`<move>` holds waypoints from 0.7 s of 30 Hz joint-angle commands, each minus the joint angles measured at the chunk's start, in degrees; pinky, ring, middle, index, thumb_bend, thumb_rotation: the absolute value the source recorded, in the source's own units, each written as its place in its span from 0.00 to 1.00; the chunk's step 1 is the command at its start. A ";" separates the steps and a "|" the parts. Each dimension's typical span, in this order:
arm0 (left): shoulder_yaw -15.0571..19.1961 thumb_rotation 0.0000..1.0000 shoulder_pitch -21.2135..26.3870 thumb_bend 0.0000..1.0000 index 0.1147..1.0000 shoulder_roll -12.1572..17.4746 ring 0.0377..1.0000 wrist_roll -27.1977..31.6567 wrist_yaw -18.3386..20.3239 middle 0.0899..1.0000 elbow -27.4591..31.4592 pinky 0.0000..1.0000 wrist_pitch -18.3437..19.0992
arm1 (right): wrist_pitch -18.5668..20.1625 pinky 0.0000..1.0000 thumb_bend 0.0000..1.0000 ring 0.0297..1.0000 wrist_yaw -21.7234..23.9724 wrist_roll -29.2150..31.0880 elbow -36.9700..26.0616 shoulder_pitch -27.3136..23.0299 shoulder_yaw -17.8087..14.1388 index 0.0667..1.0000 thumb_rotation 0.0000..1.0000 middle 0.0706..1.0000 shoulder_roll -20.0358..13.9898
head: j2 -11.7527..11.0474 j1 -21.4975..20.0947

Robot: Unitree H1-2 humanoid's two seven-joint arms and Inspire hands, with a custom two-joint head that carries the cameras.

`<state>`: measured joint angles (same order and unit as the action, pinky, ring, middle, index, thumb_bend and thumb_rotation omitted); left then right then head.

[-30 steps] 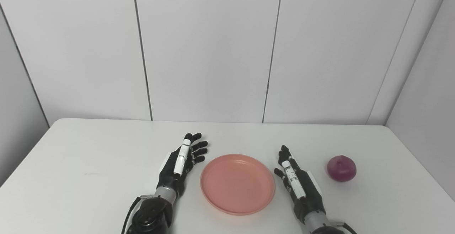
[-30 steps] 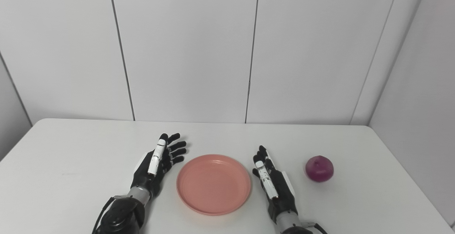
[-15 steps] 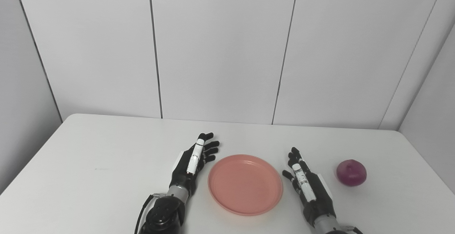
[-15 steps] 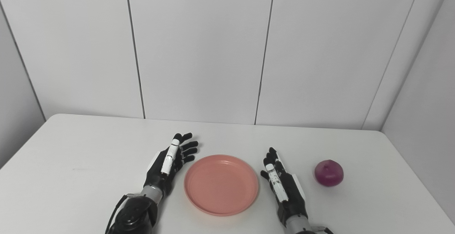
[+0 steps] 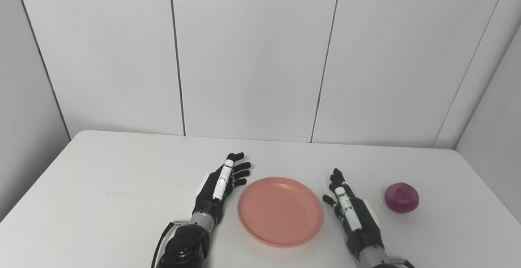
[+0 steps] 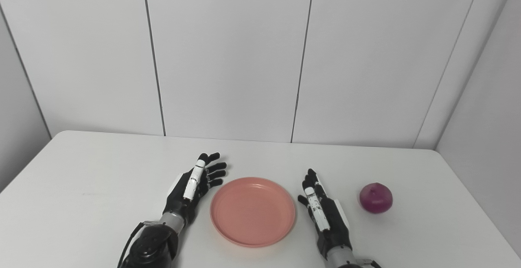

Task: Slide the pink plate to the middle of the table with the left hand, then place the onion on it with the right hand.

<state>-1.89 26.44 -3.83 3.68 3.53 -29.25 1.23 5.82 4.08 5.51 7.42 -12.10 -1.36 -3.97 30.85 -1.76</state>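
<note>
Plate sat between your two hands, onion off on its own to the right.

Your plate [image 5: 280, 211] was a round, smooth pink one with a shallow raised rim, lying flat near the front middle of the matte white table [image 5: 101, 186]. Your left hand [image 5: 217, 188] rested just beside its left edge, black fingers spread apart and stretched out, holding nothing; whether it touched the rim, you couldn't tell. Your right hand [image 5: 351, 213] lay just off the right edge, fingers straight and loose, also empty. The onion [image 5: 401, 197] was a glossy purple ball with a little dimpled top, sitting on the table right of that hand, clear of it and well apart from the plate.
</note>
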 commanded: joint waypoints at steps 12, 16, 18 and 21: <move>-0.18 1.00 -5.07 0.61 0.92 1.54 0.90 1.04 2.76 0.90 6.12 0.89 1.85 | -1.80 1.00 0.50 1.00 -0.08 -0.88 -0.90 -2.54 0.08 1.00 0.85 1.00 0.09 | 1.26 -0.28; -0.79 1.00 -7.00 0.61 0.95 1.44 0.92 0.88 3.28 0.93 8.11 0.92 2.26 | -1.20 1.00 0.50 1.00 -0.10 -0.59 -1.16 -2.84 -0.12 1.00 0.84 1.00 0.23 | 2.01 -0.44; -0.95 1.00 -7.83 0.61 0.95 1.34 0.93 0.95 3.55 0.93 8.71 0.92 2.18 | -0.92 1.00 0.52 1.00 -0.25 -0.39 -1.53 -3.08 -0.30 1.00 0.84 1.00 0.36 | 2.56 -0.68; -1.12 1.00 -8.60 0.61 0.95 1.29 0.93 0.61 3.60 0.94 9.16 0.93 2.15 | -0.58 1.00 0.53 1.00 -0.76 -0.83 -2.29 -3.34 -0.32 1.00 0.85 1.00 0.40 | 3.10 -1.10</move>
<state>-2.62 18.85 -2.71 4.55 6.90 -19.87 1.63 5.87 3.67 4.66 7.23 -12.38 -1.30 -3.80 34.01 -2.90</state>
